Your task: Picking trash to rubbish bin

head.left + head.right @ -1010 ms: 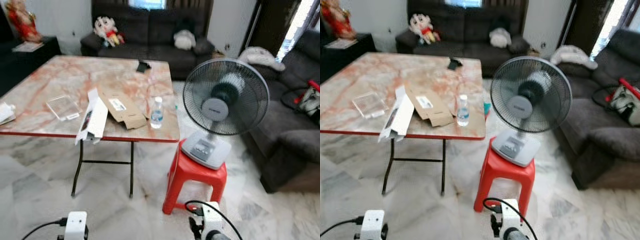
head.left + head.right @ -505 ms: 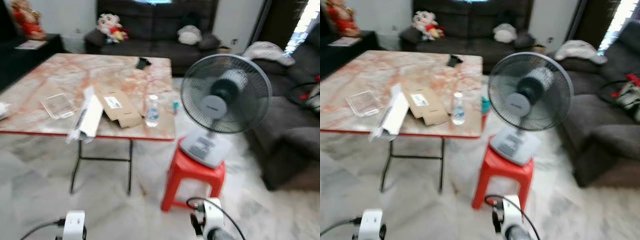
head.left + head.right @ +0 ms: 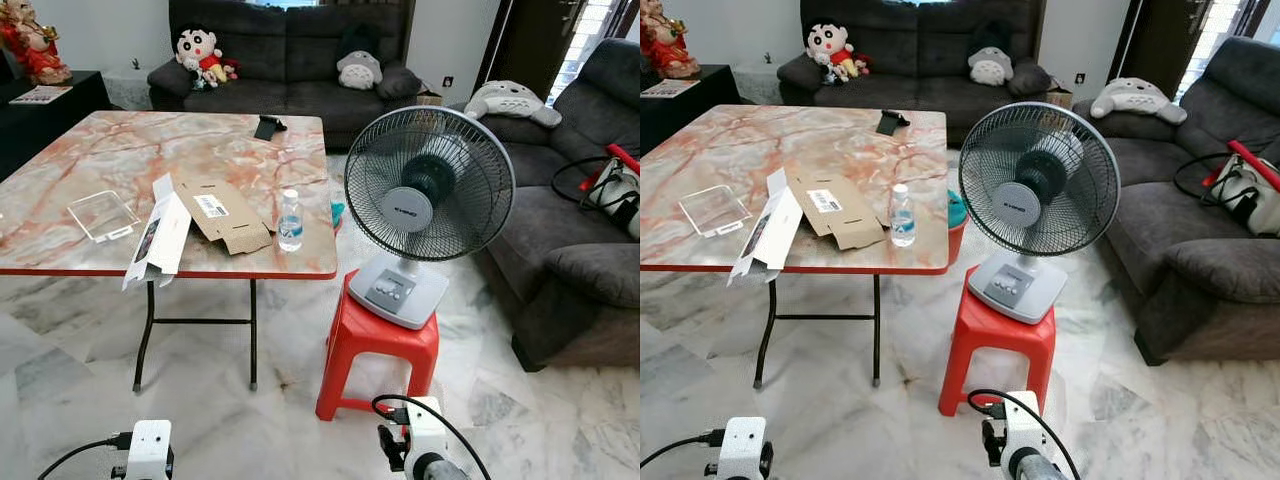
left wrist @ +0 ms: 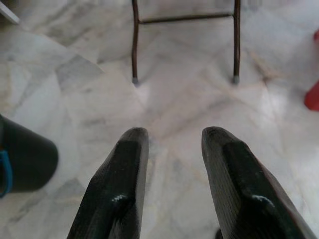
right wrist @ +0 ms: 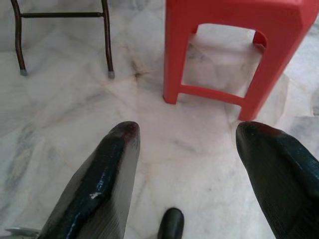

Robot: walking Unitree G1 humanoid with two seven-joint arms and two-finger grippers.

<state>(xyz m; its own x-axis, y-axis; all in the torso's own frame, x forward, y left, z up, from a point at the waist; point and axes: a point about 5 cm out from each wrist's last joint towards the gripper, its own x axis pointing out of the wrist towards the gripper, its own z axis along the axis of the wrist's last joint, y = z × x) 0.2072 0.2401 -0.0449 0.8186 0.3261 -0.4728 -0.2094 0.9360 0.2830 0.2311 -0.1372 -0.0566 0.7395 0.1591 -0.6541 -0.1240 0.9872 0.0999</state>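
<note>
On the marble-topped table (image 3: 80, 160) lie a clear plastic bottle (image 3: 290, 220), a flattened brown cardboard box (image 3: 225, 210), a long white box (image 3: 158, 243) overhanging the front edge, and a clear plastic tray (image 3: 103, 215). A red bin with a teal liner (image 3: 955, 225) stands on the floor behind the table's right corner. Both arms hang low over the marble floor, well short of the table. My left gripper (image 4: 174, 132) is open with nothing between its fingers. My right gripper (image 5: 189, 127) is open wide, near the red stool (image 5: 234, 55).
A fan (image 3: 428, 185) stands on the red stool (image 3: 378, 345) right of the table. Dark sofas (image 3: 280, 50) line the back and right sides. A black phone (image 3: 268, 127) lies at the table's far edge. A dark round object (image 4: 22, 159) stands on the floor by my left gripper.
The whole picture has shifted and sharpened as the camera moved. The things on the table lie as before, and both arms hang as they did.
</note>
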